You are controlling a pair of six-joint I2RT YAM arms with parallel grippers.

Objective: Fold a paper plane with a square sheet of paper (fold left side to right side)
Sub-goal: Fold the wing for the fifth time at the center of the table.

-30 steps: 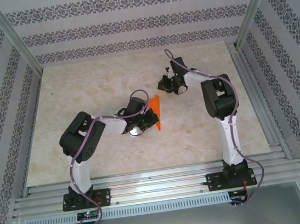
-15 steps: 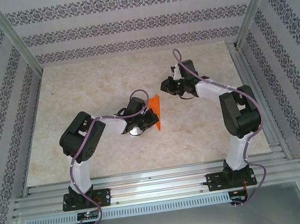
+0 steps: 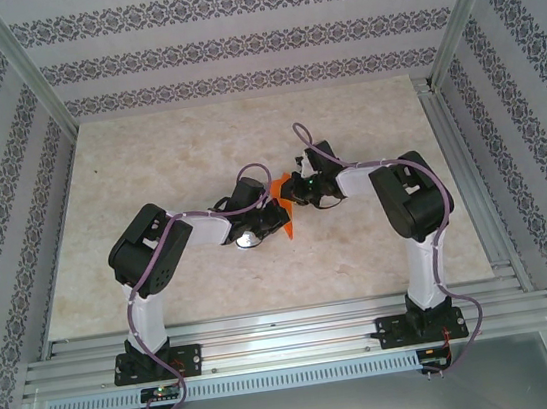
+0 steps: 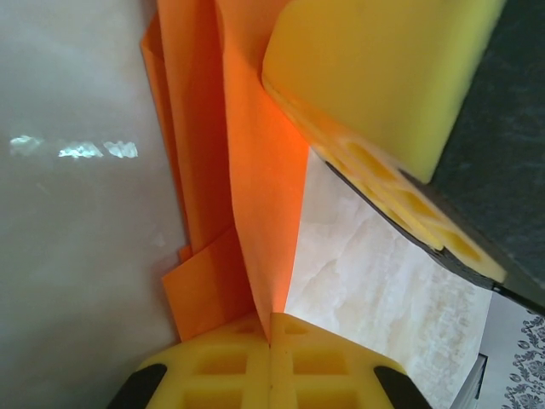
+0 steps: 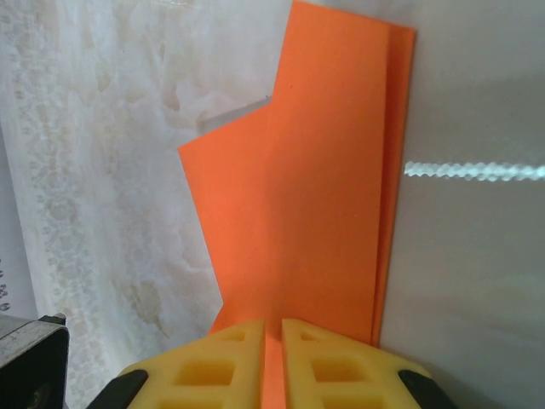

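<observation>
The square sheet of paper (image 3: 278, 178) is a bright orange creased wedge at the table's middle, folded into layers. My left gripper (image 3: 266, 211) is shut on it: in the left wrist view a raised flap of the paper (image 4: 247, 170) runs straight into the seam between the yellow pads (image 4: 271, 341). My right gripper (image 3: 291, 191) has come against the paper's far end from the right. Its yellow pads (image 5: 274, 336) stand shut to a thin slit over the flat orange paper (image 5: 315, 187), which shows through the slit. One right finger (image 4: 375, 77) hangs over the flap.
The pale marble table top (image 3: 175, 147) has free room at left and at the back. Aluminium posts and patterned walls close in the sides. A metal rail (image 3: 290, 328) runs along the near edge at the arm bases.
My right arm has swung from the back right toward the near edge and leftward onto the paper's far end. The left gripper and the paper have stayed put.
</observation>
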